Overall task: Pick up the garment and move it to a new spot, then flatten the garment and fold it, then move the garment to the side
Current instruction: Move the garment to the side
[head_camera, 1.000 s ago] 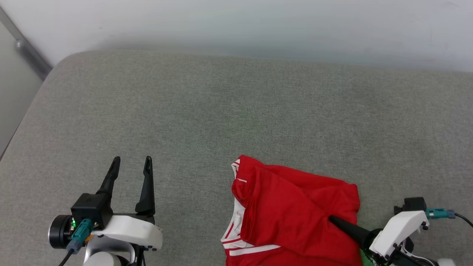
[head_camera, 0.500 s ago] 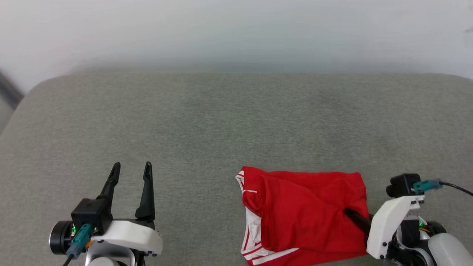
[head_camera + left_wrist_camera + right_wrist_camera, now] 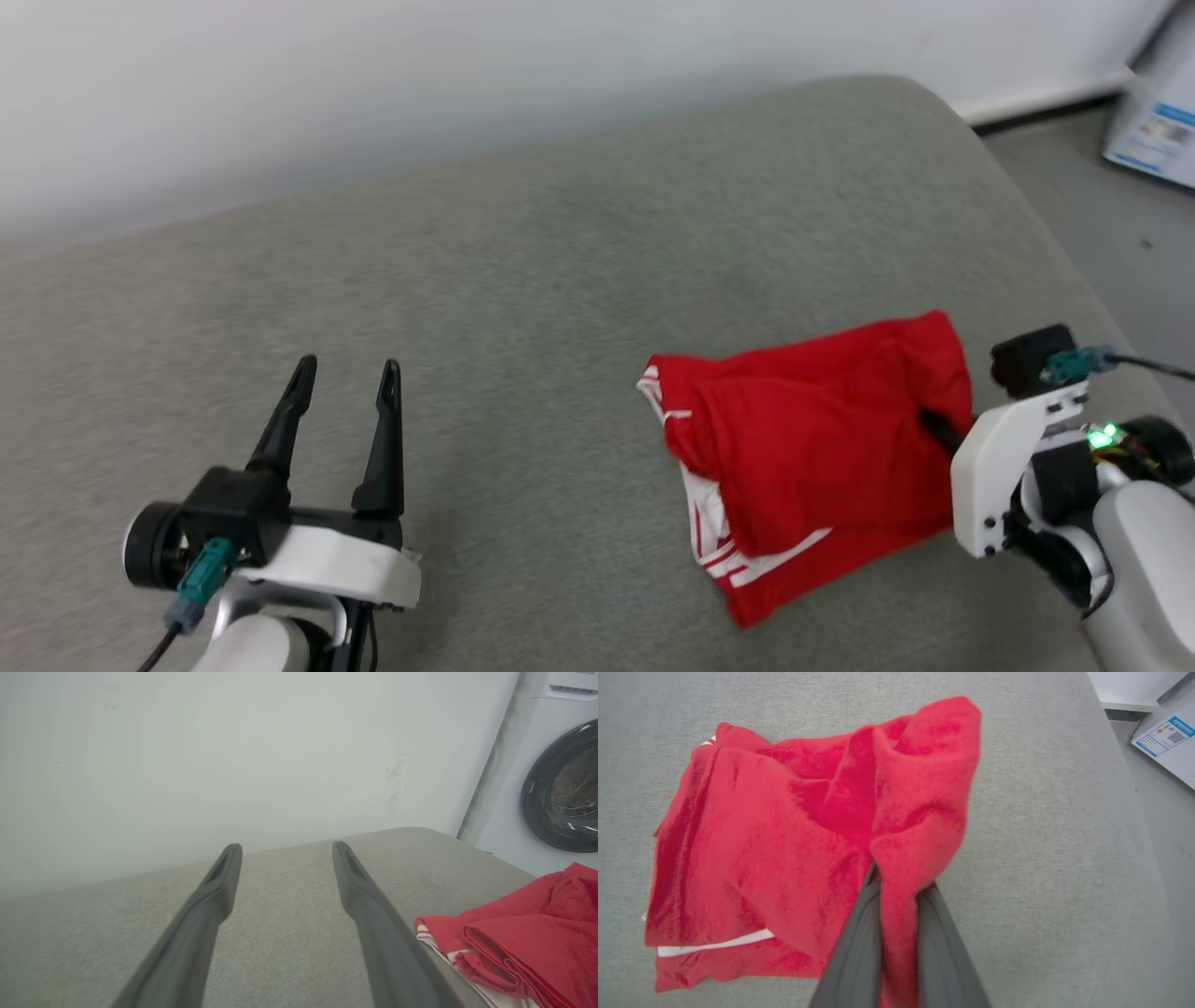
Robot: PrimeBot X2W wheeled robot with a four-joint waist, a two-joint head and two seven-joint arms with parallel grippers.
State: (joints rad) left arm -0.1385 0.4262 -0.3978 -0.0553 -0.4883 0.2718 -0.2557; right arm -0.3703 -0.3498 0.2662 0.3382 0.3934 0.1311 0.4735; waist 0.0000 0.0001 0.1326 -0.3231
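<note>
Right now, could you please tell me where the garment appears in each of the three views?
Head view: garment at lower right, its right edge pinched in the right tool.
Left wrist view: garment in the lower right corner.
Right wrist view: garment across centre and left, pinched at bottom centre.
Shared landmark: its white striped trim, on the grey cushion.

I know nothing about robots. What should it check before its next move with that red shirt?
1. Right jaws shut on a fold of the red shirt: ok.
2. Left jaws open, empty, apart from the shirt: ok.
3. Bare grey cushion beside the shirt for setting it down: ok.
4. Shirt lifted fully off the cushion: not ok.
5. Shirt flat and tidy: not ok, bunched at the grip.
</note>
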